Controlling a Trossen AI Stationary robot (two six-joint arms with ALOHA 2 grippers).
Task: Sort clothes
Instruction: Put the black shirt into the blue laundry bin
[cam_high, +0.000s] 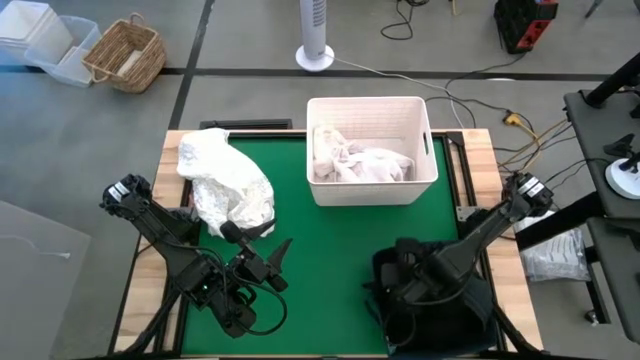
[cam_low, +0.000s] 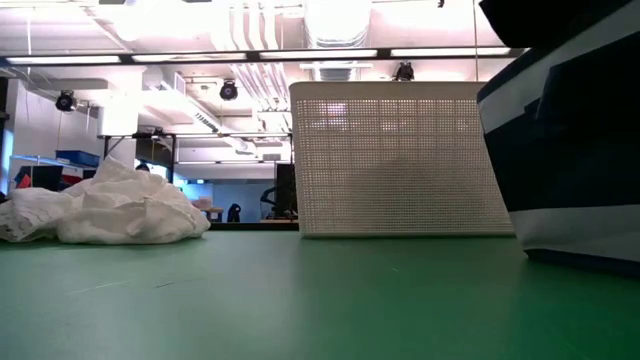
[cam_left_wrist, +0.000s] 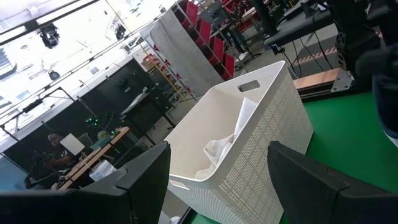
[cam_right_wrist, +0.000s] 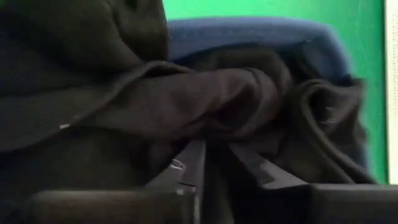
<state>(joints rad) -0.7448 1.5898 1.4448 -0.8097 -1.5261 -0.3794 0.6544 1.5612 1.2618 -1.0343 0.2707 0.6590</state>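
Green felt covers the wooden-edged table (cam_high: 330, 240), which sits on a grey floor. At twelve o'clock stands a white perforated plastic bin (cam_high: 371, 150) with crumpled white garments (cam_high: 360, 165) inside. At five o'clock sits a dark navy fabric bin (cam_high: 432, 300) holding black clothing (cam_right_wrist: 205, 99); the right gripper (cam_right_wrist: 214, 158) reaches down into it, fingers nearly together against the dark folds, though whether they pinch cloth I cannot tell. At ten o'clock lies a loose white garment heap (cam_high: 225, 185). Just beside it, at seven o'clock, the left gripper (cam_high: 268, 262) hovers with fingers spread apart, holding nothing.
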